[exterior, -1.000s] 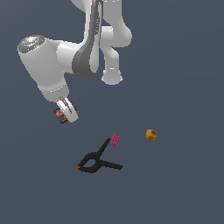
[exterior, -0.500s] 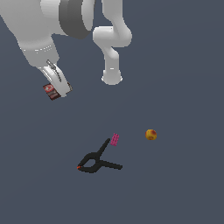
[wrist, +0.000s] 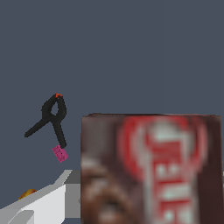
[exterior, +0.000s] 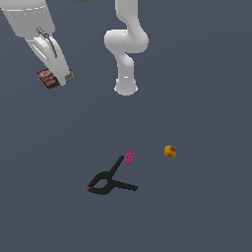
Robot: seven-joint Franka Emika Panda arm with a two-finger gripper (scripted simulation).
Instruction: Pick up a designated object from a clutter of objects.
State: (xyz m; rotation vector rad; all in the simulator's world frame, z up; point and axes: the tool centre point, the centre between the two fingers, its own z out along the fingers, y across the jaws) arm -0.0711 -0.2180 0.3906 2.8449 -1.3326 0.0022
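Exterior view: white gripper (exterior: pixel 55 78) clenched on flat brown-red packet (exterior: pixel 46 78), raised well apart from black spring clamp (exterior: pixel 109 181), pink studded block (exterior: pixel 129 157), orange-yellow ball (exterior: pixel 170 151).

Wrist view: packet (wrist: pixel 151 168) fills foreground between fingers; clamp (wrist: pixel 51 118), block (wrist: pixel 60 153) far beyond.

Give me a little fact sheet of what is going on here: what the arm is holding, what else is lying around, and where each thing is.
arm: one white robot arm, raised toward the exterior view's upper left
gripper: shut on the packet
held item: small flat brown-red packet with pale lettering, lifted clear of the floor
left on the floor: black spring clamp with orange tips, small pink studded block, orange-yellow ball
block and clamp: block lies at the end of one clamp handle; contact cannot be told
ball: alone, to the exterior view's right of the block
surface: plain dark grey floor
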